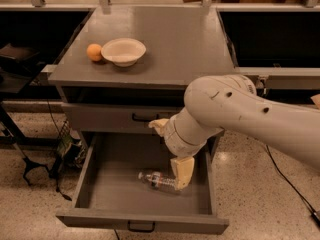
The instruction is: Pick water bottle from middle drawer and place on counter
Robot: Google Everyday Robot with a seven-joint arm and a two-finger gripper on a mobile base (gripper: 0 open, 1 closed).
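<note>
The water bottle lies on its side on the floor of the open middle drawer, cap to the left. My gripper hangs over the drawer, open, just above and right of the bottle. Its lower finger overlaps the bottle's right end; its upper finger is in front of the shut drawer above. The big white arm covers the drawer's right back part. The counter is the grey cabinet top behind.
A white bowl and an orange sit at the counter's left. The shut upper drawer front has a black handle. Black stands and cables are on the speckled floor at left.
</note>
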